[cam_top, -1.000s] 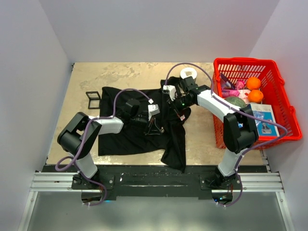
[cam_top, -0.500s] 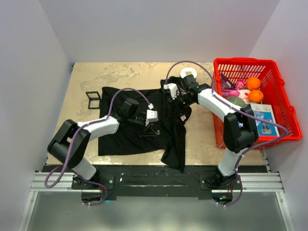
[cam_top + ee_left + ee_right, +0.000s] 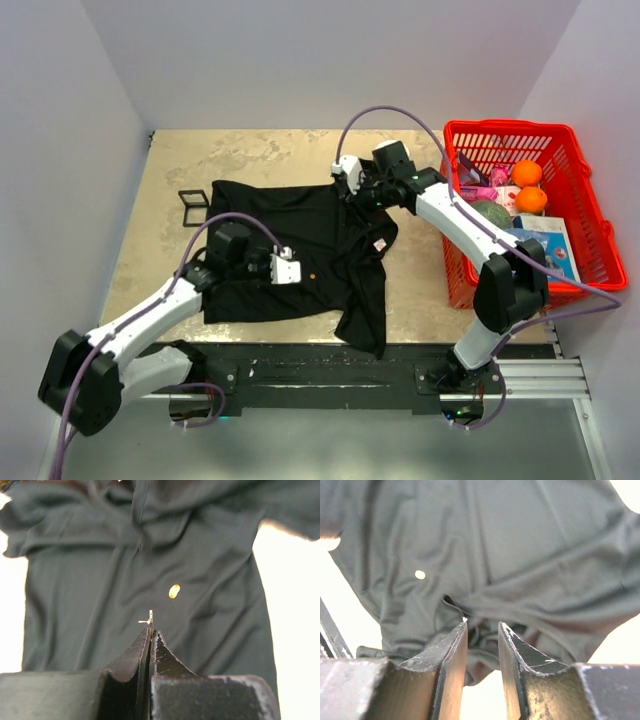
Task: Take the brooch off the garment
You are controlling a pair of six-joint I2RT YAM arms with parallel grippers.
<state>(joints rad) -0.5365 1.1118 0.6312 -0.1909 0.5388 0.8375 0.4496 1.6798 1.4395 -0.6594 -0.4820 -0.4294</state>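
One metal sliver point(image 3: 150, 618) pinched by closed left gripper point(image 3: 151, 633).

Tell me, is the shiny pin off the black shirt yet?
Partly, it seems. Done: the left gripper is shut on a tiny gold sliver. In hand: the right gripper hovers open over the garment. Left: the brooch, a golden speck, sits on the cloth; whether it's loose or pinned, I can't tell.

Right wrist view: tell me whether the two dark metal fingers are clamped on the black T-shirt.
No: the fingers of the right gripper stand apart, gap empty, the soft black T-shirt lying beyond their tips.
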